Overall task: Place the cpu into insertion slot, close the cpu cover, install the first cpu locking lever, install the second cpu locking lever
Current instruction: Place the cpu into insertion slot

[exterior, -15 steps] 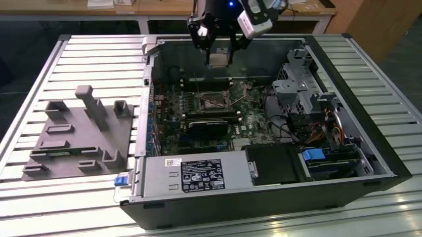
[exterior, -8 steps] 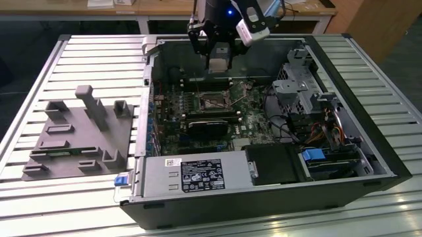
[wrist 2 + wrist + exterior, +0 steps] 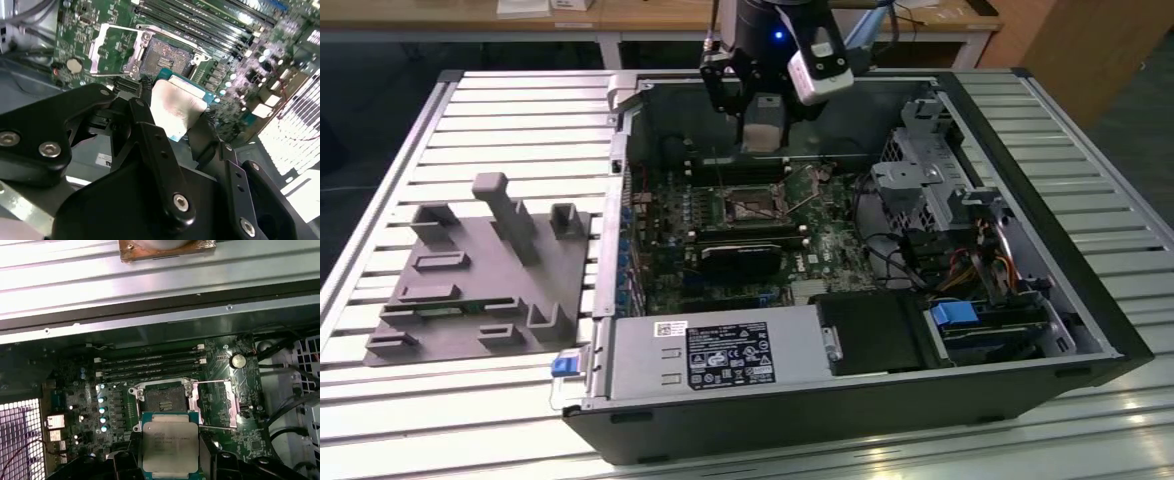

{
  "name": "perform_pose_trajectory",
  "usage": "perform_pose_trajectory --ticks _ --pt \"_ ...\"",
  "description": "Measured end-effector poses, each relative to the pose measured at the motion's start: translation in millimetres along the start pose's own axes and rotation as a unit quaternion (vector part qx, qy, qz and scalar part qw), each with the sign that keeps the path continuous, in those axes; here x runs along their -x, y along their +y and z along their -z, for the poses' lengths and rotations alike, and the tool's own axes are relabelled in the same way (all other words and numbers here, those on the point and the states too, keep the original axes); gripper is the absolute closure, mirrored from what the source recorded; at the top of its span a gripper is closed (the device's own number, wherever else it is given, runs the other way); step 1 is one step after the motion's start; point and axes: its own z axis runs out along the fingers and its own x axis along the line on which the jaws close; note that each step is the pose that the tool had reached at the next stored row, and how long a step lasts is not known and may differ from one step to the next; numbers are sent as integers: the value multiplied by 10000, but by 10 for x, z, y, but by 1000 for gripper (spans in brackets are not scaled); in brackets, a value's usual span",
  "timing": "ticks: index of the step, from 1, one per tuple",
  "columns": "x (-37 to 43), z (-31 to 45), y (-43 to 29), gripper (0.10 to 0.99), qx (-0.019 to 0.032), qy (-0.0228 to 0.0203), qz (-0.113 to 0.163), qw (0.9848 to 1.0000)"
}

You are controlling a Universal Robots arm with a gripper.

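My pincer (image 3: 170,116) is clamped on the one cpu (image 3: 170,445), two fingers (image 3: 150,145) at its edges. Just beyond the tips lies the single insertion slot (image 3: 162,399), bare; beside that, one cpu cover (image 3: 216,405) flipped open.

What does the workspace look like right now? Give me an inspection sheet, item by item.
Surface: slatted metal table carrying an open computer case.
Job's things: chip held clear of the empty socket; cover flipped open beside it.
Clutter: grey holder block on the exterior view's left.
Grippers: gripper shut on the chip.
Cables: wire bundle inside the case, exterior view's right.
Surroundings: wooden bench behind the table.
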Motion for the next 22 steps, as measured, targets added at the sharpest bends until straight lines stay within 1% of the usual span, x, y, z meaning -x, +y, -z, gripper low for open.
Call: perform_pose_trajectory --ticks 3,5,8,11,14,17,19,22 --pt "0 -11 -1 549 4 -24 -268 9996" --pt "0 -18 -2 549 9 -41 -455 9990" --pt "1 -27 -2 549 14 -65 -724 9974" --pt "1 -36 -3 549 19 -89 -992 9950" --pt "1 -45 -4 549 25 -114 -1266 9919" --pt "1 -54 -5 549 30 -137 -1532 9881" --pt "1 -61 -5 549 33 -154 -1714 9851" --pt "1 -70 -6 549 38 -177 -1979 9801"
